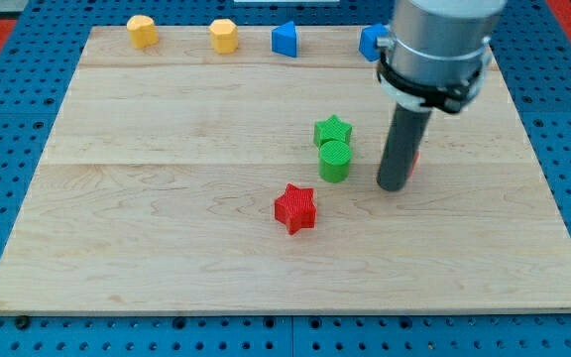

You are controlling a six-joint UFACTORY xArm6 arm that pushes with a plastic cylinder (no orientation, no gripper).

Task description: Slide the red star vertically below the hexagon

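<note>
The red star point(294, 208) lies near the board's middle, a little toward the view's bottom. My tip point(393, 186) rests on the board to the right of the star and slightly above it, apart from it. A yellow block that looks like a hexagon point(224, 36) sits at the board's top edge, left of centre. A sliver of another red block point(415, 156) shows just behind the rod's right side; its shape is hidden.
A green star point(333, 130) and a green cylinder point(334, 161) touch each other just left of my tip. A second yellow block point(142, 31), a blue triangle point(285, 40) and a blue block point(371, 42) partly hidden by the arm line the top edge.
</note>
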